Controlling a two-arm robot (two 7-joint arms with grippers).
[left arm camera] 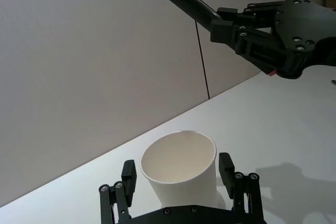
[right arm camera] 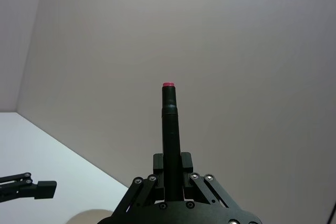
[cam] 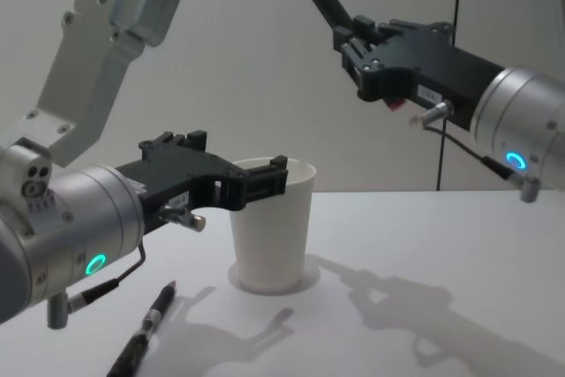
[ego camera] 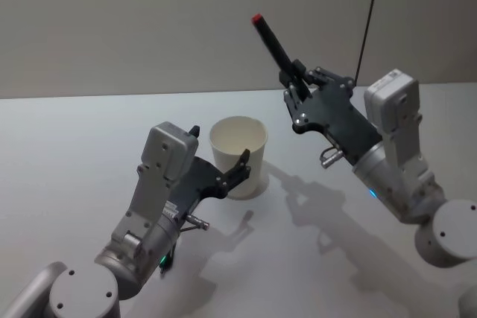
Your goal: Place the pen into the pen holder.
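The right gripper (ego camera: 294, 83) was clenched near the middle of the pen (ego camera: 274, 44). It held the pen in the air over the far right part of the worktop (ego camera: 74, 147), red end up and leaning toward the cup (ego camera: 238, 156). The pen was up and to the right of the cup's mouth, well apart from it.

The cup stood upright near the middle of the worktop. The left gripper (ego camera: 220, 145) reached around it, one finger on each side. The left wrist view showed a thin gap on both sides, so I read that gripper as released, not squeezing.

The pen looked light and stiff, with a smooth barrel that could swivel in a pinch at one end. A hold near its middle was steadier. The cup looked light and thin-walled, easy to tip or dent, and best braced gently at mid-wall.

A second pen (cam: 146, 333) lay near the front left edge.
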